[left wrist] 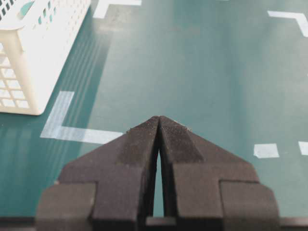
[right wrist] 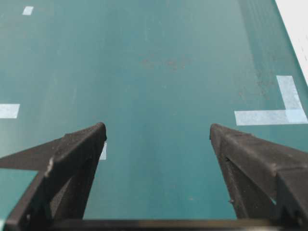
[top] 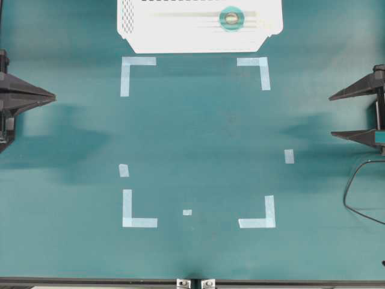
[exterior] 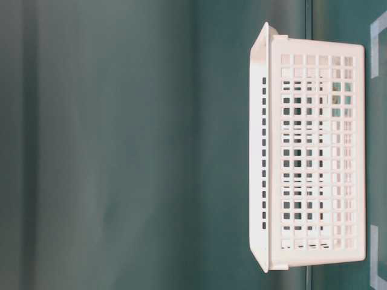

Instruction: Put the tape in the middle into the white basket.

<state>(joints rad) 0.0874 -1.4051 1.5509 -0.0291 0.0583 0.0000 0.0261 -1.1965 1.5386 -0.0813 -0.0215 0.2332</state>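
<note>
Teal tape (top: 230,17) lies inside the white basket (top: 144,36), well ahead of the right tool (top: 356,114), released; left tool (top: 51,96) clenched, empty. Light, stiff ring: likely best pinched across rim.

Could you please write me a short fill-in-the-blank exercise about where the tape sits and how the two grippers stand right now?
1. The tape lies inside the white ____.
2. The left gripper has its jaws ____.
3. The right gripper has its jaws ____, with nothing between them.
4. The square marked by pale corner marks holds no ____ now.

Missing words: basket; shut; open; tape
</note>
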